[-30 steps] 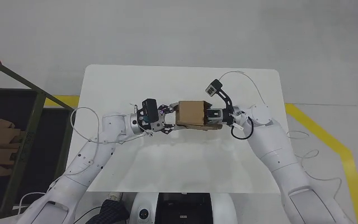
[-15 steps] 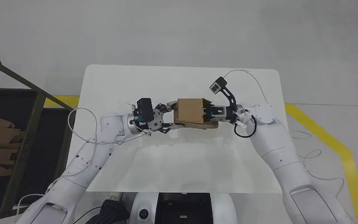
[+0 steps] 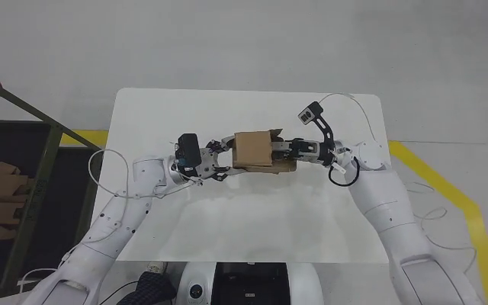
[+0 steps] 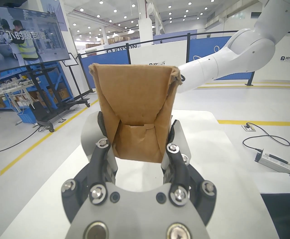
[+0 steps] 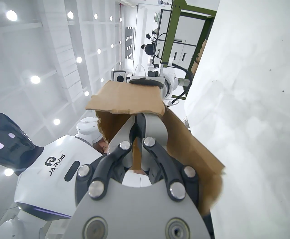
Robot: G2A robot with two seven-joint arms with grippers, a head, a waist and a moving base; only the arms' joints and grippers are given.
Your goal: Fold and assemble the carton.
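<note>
White table (image 3: 229, 221) sits under the seemingly lifted carton (image 3: 253, 150) in a hall (image 4: 126, 13).

Diffuse overhead light fills the top view, bright and even. The white surface (image 3: 252, 221) shows only soft shading, and the carton (image 3: 253, 149) is lit flat on its upper face. In the left wrist view, rows of ceiling lamps (image 4: 126, 13) and a glowing screen (image 4: 31, 38) light the hall. The left hand (image 4: 137, 126) has a dull sheen on its metal, and the straight rails (image 4: 204, 34) bow toward the edges. In the right wrist view the ceiling lamps flare as white spots, the surface nearly washes out, and the carton's inside lies in deep shade.
</note>
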